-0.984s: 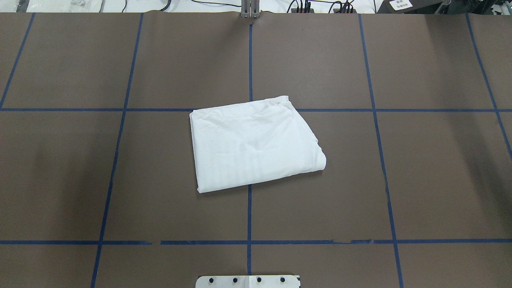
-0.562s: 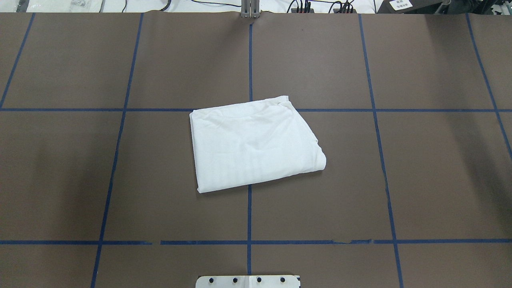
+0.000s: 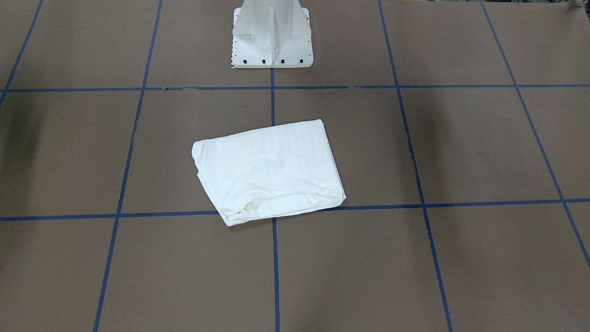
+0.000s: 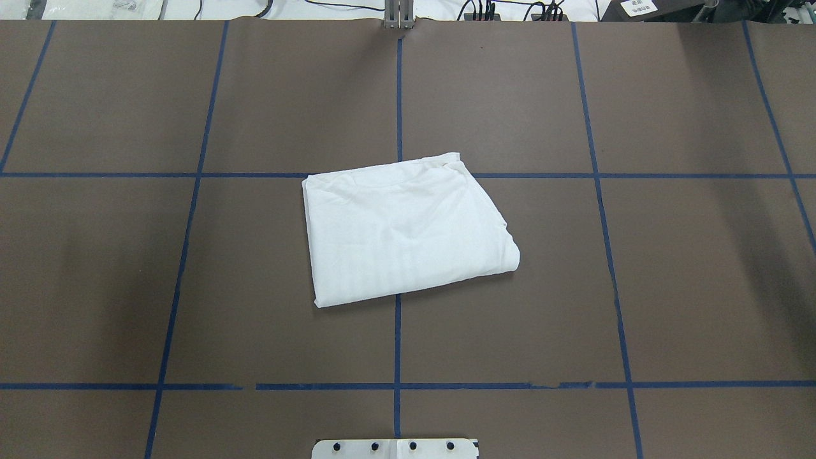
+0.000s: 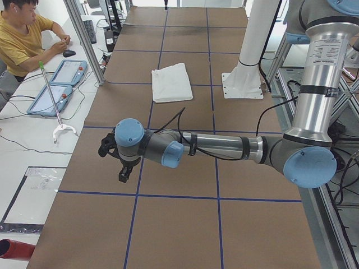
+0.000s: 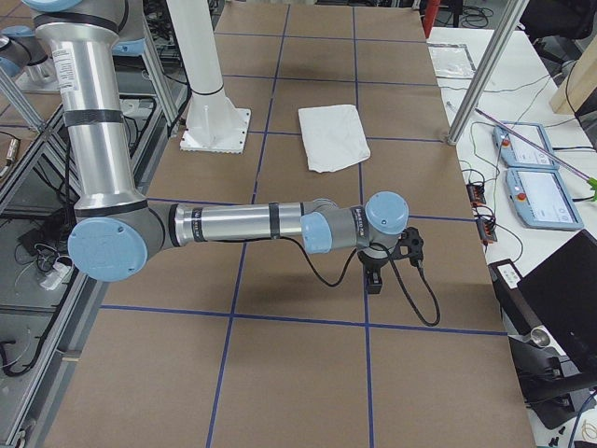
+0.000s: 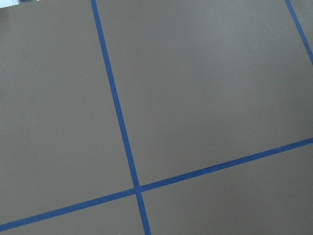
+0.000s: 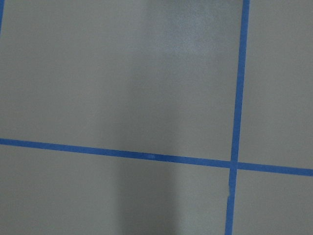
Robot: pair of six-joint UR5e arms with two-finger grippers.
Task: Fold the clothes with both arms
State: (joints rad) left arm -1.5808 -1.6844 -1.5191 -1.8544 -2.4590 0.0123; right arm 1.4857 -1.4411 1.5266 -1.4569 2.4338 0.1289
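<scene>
Your left gripper hangs well above the brown table, far out at the left end. Under it there is only bare mat and blue tape lines. From this side look you cannot tell if its tips are apart or together. The white shirt lies well off to that gripper's right, in the middle of the table. It is flat and folded into a small block, and nothing touches it. One edge of it puffs up a little where the layers show. Well past the shirt, your right gripper hangs well above the table at the other end, with the shirt far off to its left. Only mat and tape lie under it too, and again you cannot tell if its tips are apart or together. Nothing has changed in the last second. The shirt has the same shape and sits in the same spot. So the folding looks done, or very close, and both grippers look parked away from it.
</scene>
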